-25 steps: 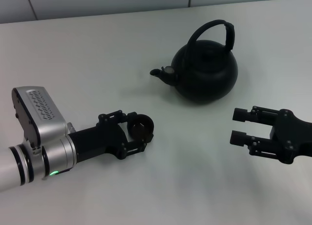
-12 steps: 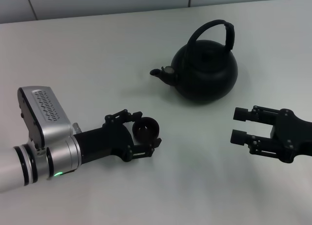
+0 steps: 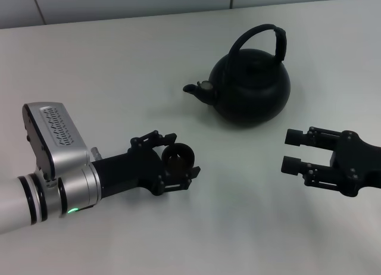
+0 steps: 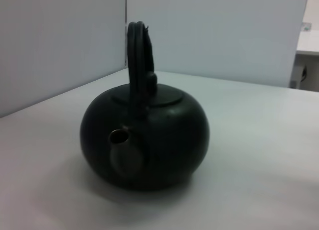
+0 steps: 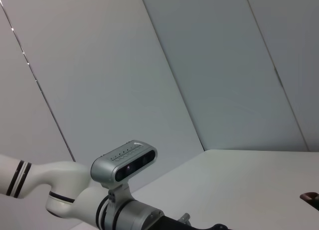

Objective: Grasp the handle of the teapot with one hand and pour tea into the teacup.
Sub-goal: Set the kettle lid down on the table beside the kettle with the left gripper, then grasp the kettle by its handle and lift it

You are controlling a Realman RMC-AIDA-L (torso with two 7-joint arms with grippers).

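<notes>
The matt black teapot (image 3: 253,93) stands on the white table at the back right of the centre, its stubby spout (image 3: 193,90) pointing left. Its arched handle (image 3: 266,32) rises over the lid. The left wrist view shows the teapot (image 4: 149,140) from the spout side with the handle (image 4: 138,51) edge-on. My left gripper (image 3: 178,158) is near the table's middle, open around the small black teacup (image 3: 178,158), a little in front and left of the spout. My right gripper (image 3: 293,152) hovers open and empty in front of the teapot, to its right. No tea shows.
A grey wall runs along the table's far edge (image 3: 178,16). The right wrist view shows my left arm's silver wrist housing (image 5: 124,160) against the wall panels.
My left gripper has moved a little to the right and nearer the front, carrying the teacup with it. The teapot and my right gripper have stayed put.
</notes>
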